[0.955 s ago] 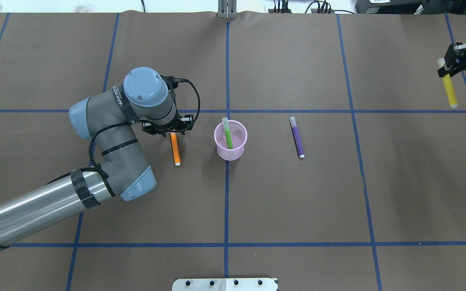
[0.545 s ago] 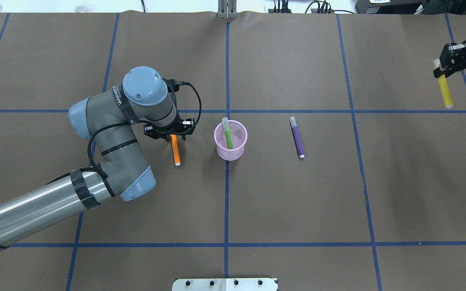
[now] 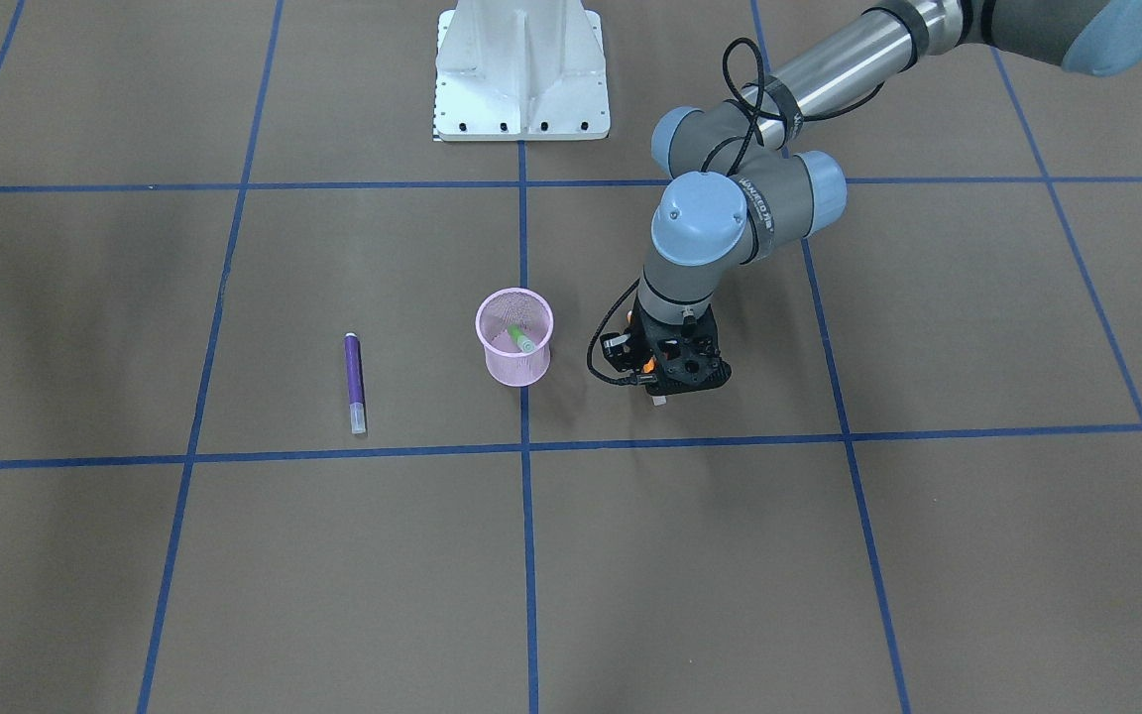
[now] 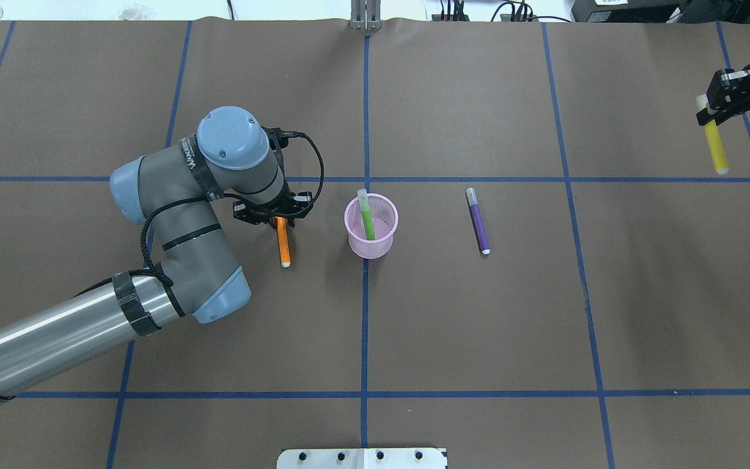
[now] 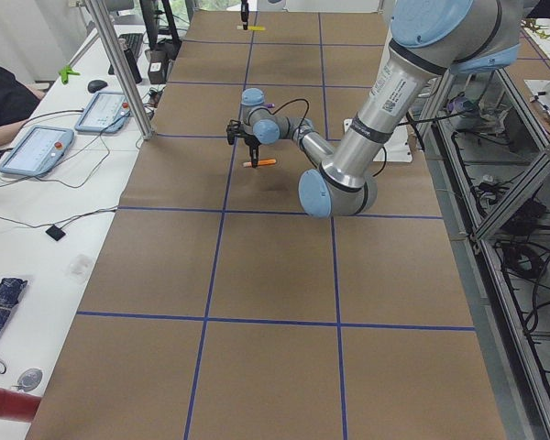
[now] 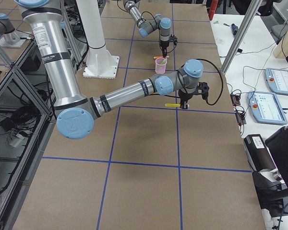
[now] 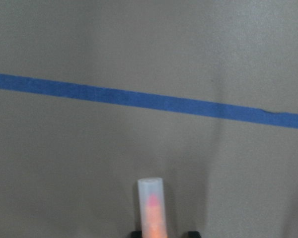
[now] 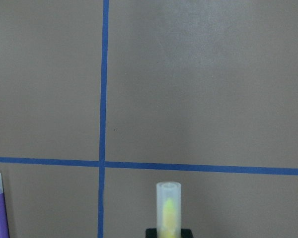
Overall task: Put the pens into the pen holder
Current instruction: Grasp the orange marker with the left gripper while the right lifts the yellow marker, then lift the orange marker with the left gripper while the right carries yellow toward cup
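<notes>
The left gripper is placed around the orange pen on the table, clamping not discernible; the yellow pen is pinched aloft by the right gripper; the green pen is kept in the pen holder, the purple pen laid to its right.

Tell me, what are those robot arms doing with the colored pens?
They are putting pens into the pink mesh pen holder. The green pen stands in it already. The left claw is down around one end of the orange pen, which lies on the table; whether it grips yet is unclear. The right claw holds the yellow pen up in the air, far off. The purple pen lies loose on the table.
</notes>
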Controlling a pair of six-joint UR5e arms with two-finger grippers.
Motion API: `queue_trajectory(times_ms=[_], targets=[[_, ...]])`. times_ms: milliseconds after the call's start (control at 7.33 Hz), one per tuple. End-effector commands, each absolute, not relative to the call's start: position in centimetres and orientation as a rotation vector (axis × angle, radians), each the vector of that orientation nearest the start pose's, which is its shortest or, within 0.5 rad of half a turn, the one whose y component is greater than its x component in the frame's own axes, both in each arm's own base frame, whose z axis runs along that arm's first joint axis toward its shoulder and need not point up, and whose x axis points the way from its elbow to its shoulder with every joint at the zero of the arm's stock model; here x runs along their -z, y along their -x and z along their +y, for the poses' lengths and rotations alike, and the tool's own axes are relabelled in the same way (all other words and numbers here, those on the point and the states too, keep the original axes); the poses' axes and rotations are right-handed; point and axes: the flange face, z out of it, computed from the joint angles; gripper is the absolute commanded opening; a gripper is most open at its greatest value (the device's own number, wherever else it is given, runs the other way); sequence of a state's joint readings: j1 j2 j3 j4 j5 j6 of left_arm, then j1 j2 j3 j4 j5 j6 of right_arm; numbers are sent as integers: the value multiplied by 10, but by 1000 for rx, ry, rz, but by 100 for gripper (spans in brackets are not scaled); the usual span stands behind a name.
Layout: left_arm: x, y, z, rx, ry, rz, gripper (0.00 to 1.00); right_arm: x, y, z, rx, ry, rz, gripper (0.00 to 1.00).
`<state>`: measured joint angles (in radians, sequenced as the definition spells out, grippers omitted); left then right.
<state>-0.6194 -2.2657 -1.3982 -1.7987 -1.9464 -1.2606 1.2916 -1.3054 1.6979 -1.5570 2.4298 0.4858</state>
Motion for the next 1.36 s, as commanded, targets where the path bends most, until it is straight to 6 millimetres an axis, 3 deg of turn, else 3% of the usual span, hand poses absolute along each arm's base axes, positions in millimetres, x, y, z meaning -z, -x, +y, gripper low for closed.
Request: queue_trajectory(times_ms=[0, 273, 409, 545, 682, 955, 1227], targets=[[-290, -551, -513, 160, -13, 826, 0, -443, 107, -584, -17, -37, -927, 0], [-274, -538, -516, 176, -27, 847, 0, -435, 107, -582, -10, -50, -932, 0], [-251, -522, -511, 183, -33, 849, 0, -424, 108, -579, -15, -48, -956, 0], [-223, -491, -514, 200, -69, 886, 0, -398, 117, -576, -34, -50, -981, 0], [-212, -467, -514, 213, -96, 916, 0, -367, 142, -579, -58, -34, -1001, 0], [-193, -438, -517, 228, -140, 957, 0, -298, 209, -578, -122, 32, -1042, 0], [-177, -422, -517, 250, -215, 978, 0, -241, 257, -567, -137, 37, -1065, 0]])
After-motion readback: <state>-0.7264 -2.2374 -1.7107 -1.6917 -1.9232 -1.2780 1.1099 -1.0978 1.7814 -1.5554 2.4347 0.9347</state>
